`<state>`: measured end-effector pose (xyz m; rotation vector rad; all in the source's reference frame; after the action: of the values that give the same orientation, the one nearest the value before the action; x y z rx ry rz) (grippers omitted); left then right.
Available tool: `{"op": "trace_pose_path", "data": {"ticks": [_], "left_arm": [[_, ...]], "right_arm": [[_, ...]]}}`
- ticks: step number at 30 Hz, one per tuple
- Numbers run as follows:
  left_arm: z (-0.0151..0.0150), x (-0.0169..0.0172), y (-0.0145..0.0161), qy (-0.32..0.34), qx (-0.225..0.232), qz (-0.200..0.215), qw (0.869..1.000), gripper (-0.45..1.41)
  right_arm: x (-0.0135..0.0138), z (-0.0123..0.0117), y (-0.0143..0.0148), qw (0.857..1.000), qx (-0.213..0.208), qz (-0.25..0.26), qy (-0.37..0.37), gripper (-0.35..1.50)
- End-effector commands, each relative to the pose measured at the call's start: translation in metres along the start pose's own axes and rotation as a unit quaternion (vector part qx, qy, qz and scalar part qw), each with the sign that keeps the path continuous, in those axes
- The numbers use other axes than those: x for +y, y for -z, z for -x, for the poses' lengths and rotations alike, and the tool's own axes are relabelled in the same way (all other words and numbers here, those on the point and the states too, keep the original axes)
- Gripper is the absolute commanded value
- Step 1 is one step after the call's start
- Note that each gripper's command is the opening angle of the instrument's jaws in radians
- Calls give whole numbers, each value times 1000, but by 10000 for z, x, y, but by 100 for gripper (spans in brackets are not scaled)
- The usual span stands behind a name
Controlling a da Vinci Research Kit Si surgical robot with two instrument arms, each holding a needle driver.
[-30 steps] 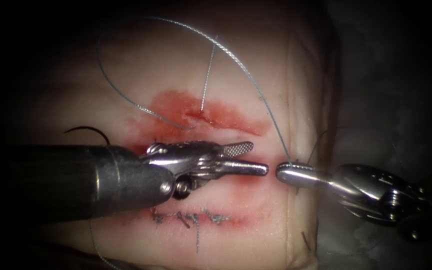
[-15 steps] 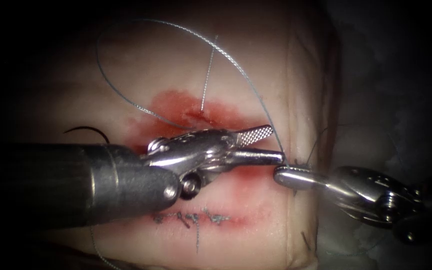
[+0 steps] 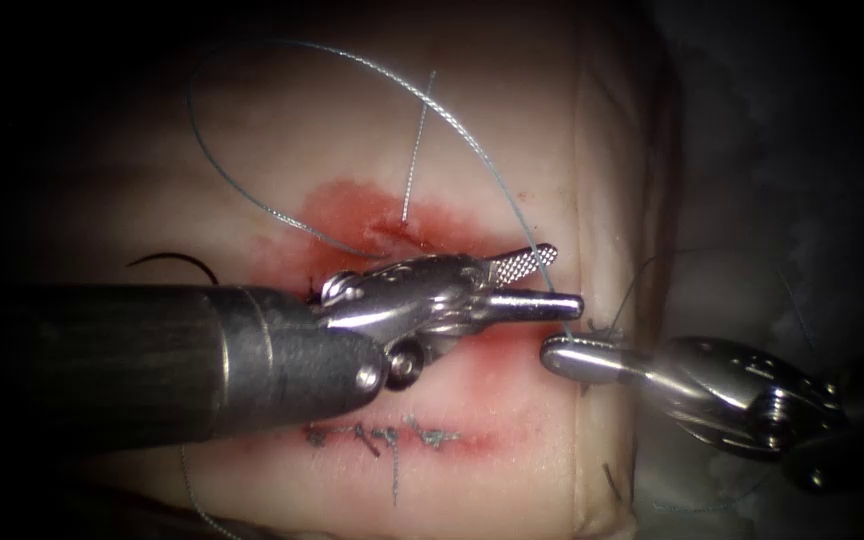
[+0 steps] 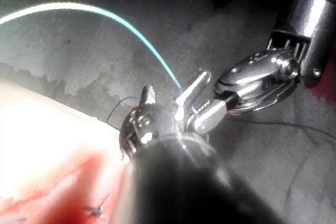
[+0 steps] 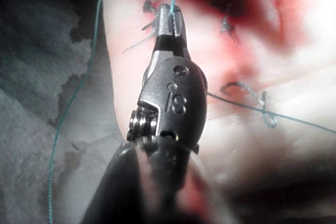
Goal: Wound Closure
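- The left tool (image 3: 552, 280) has its jaws parted, empty, with the thread (image 3: 472, 130) running between them just beside the right tool's tip.
- The right tool (image 3: 557, 355) is clamped on the thread at its tip, at the tissue's (image 3: 252, 150) right edge.
- The thread arcs up over the tissue and loops down into the red fluid (image 3: 352, 215) by the cut (image 3: 397, 232).
- The curved needle (image 3: 172, 262) lies free on the tissue, left of the cut, above the left tool's shaft.
- Finished stitches (image 3: 382, 435) sit below.
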<state>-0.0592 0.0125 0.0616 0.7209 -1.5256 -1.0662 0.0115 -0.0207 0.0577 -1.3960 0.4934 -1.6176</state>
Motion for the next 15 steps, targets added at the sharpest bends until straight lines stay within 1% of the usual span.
{"op": "trace_pose_path", "data": {"ticks": [1,2,3,4,6,7,8,9,10,11,12,14,15], "left_arm": [[3,3,-7,6,-1,-1,1000,-45],[3,2,-7,32,0,0,999,-45],[3,2,-5,83,0,1,997,-45],[4,1,-4,110,3,4,994,-45],[4,1,-4,115,14,13,993,-45],[4,1,-3,130,17,14,991,-45],[4,1,-2,136,19,13,990,-45],[4,1,-1,136,20,11,990,-45],[4,2,1,139,25,7,990,-45],[4,3,4,142,28,4,989,-45],[3,3,7,153,31,5,988,-45],[-4,5,17,167,55,22,984,-45],[-8,5,25,172,70,28,982,-45]], "right_arm": [[2,-5,-6,1000,-2,2,2,-35],[2,-5,-7,1000,-3,3,5,-35],[2,-5,-7,1000,-4,3,6,-35],[3,-5,-7,1000,-4,3,11,-35],[3,-5,-7,1000,-4,3,20,-35],[3,-5,-7,1000,-4,3,26,-10],[3,-4,-7,999,-8,5,32,46],[3,-4,-7,999,-14,7,32,81],[4,-3,-5,999,-23,12,31,98],[4,0,-2,998,-41,22,34,111],[5,4,1,998,-55,30,32,118],[6,18,10,996,-71,39,38,128],[7,27,15,996,-71,41,41,128]]}}
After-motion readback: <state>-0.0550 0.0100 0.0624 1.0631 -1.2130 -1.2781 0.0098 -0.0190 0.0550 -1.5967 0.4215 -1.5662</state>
